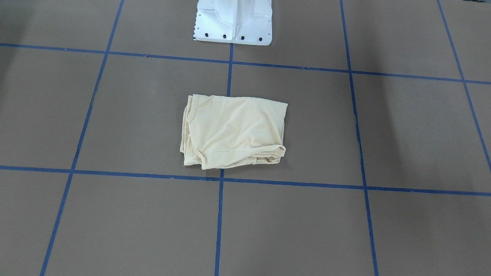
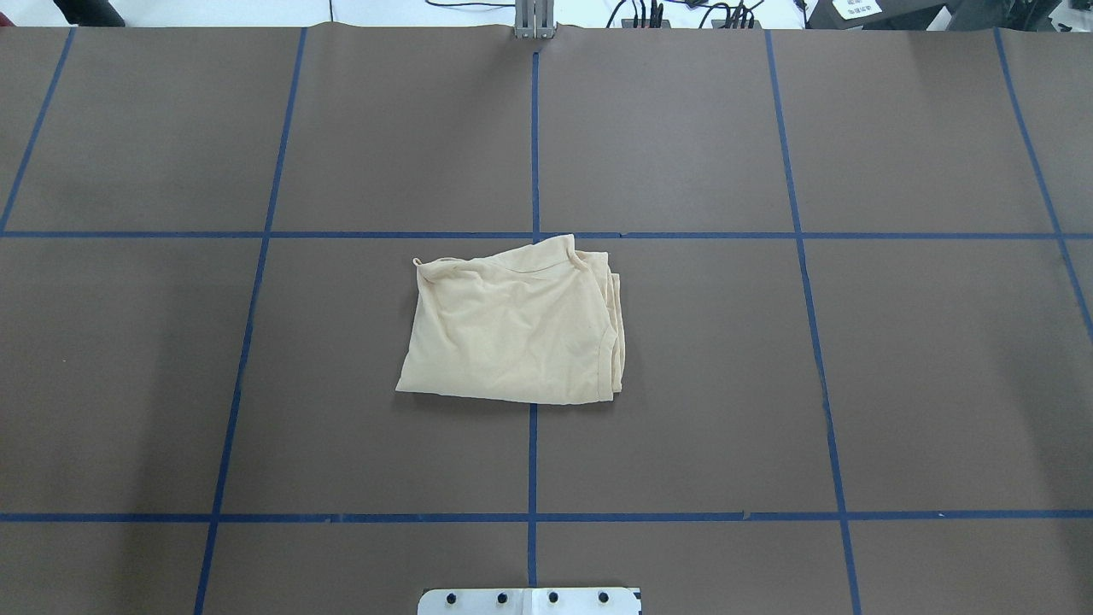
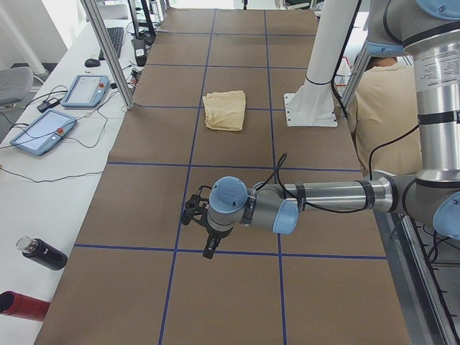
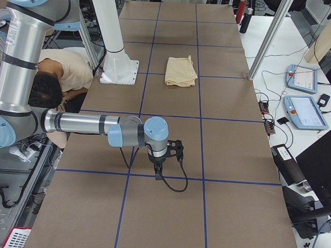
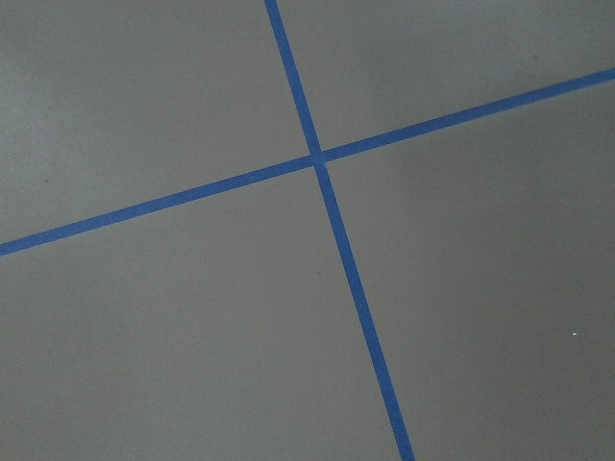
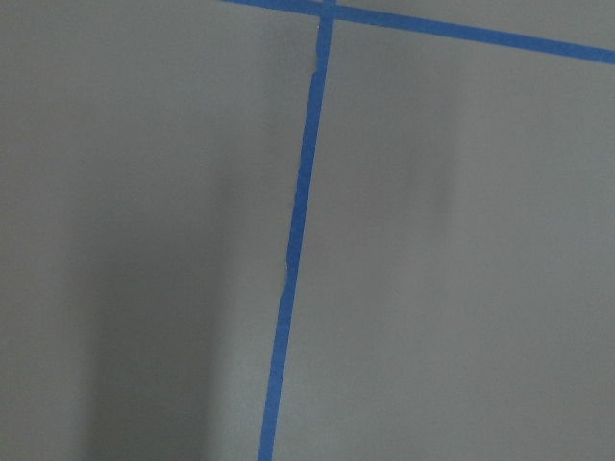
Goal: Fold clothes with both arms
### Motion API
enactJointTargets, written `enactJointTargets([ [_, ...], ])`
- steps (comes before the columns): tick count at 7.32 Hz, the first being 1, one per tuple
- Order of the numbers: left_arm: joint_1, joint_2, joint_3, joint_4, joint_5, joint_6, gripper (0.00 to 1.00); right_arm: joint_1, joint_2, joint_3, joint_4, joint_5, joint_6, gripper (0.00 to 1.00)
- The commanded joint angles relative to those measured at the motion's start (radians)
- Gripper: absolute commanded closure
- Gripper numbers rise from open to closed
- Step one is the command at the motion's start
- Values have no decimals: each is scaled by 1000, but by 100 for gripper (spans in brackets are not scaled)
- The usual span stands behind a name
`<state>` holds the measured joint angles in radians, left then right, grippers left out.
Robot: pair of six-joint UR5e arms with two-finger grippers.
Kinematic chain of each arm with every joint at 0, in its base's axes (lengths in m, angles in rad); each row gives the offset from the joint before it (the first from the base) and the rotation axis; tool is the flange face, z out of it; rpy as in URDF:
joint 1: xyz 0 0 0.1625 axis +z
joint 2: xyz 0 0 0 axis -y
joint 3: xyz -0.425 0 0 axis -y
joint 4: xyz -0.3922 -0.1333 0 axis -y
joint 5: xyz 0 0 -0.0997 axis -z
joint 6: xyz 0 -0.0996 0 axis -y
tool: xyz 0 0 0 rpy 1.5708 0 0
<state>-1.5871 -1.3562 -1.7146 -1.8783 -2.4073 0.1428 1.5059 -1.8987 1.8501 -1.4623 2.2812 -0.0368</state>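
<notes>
Shirt (image 2: 512,329), folded. Your left gripper (image 3: 208,246) and right gripper (image 4: 158,173) hang low over the table (image 2: 683,384), grip state impossible to tell. Well apart from both, the shirt lies mid-table on a blue tape line (image 2: 534,171), near the white pedestal (image 1: 234,12).

Silver-grey arms (image 3: 330,195), lt-blue joint caps (image 3: 230,194), blk cables (image 4: 176,189), prob blk straps (image 3: 368,195)

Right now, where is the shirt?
In the overhead view the folded shirt lies mid-table, straddling the centre blue tape line, ahead of the white pedestal base.
</notes>
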Motion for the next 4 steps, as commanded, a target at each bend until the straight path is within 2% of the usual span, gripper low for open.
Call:
enactJointTargets([
  [1,-2,12,12,-1,-1,5,0,2,-3,-5,7,-12,-3,0],
  [4,-1,15,16,1,-3,-2,0,4,0,8,8,-9,4,0],
])
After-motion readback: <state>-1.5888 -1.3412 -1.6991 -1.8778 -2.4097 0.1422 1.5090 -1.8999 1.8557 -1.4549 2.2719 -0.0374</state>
